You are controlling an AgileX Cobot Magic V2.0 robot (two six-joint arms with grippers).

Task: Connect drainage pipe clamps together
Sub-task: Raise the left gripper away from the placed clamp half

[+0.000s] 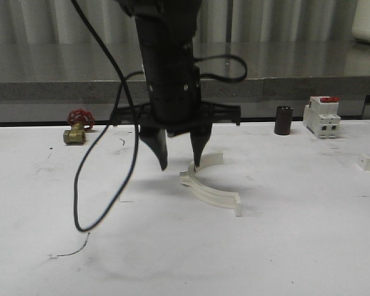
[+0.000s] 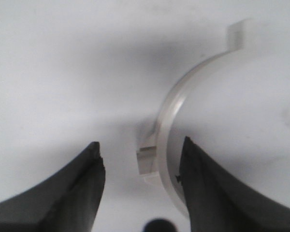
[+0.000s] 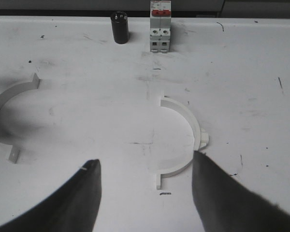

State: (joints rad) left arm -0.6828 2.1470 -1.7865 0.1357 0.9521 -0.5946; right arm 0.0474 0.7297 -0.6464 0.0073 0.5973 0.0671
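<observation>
Front view: your left gripper (image 1: 180,161) hangs low over the table (image 1: 172,259), jaws apart, one fingertip at the far part of a white half-ring clamp (image 1: 211,190) lying flat at mid-table. Whether that tip touches the band, you cannot tell.

Left wrist view: the same clamp (image 2: 183,111) curves up between the open fingers (image 2: 205,188), the block midway along it lying in the gap, closer to one finger. Nothing is clamped.

Right wrist view: your right gripper (image 3: 145,181) also stands open and empty, with the second half-ring (image 3: 186,140) lying flat just ahead of it, one end near a fingertip. The first clamp (image 3: 5,108) lies well apart from it, off to one side. Behind them stand a black cylinder (image 3: 120,28) and a white breaker with red top (image 3: 160,26).

Progress, as judged: early. Both halves lie separate on the table, neither lifted nor gripped. Left to do: close on each half, bring the tabbed ends together, and join them into a ring.
</observation>
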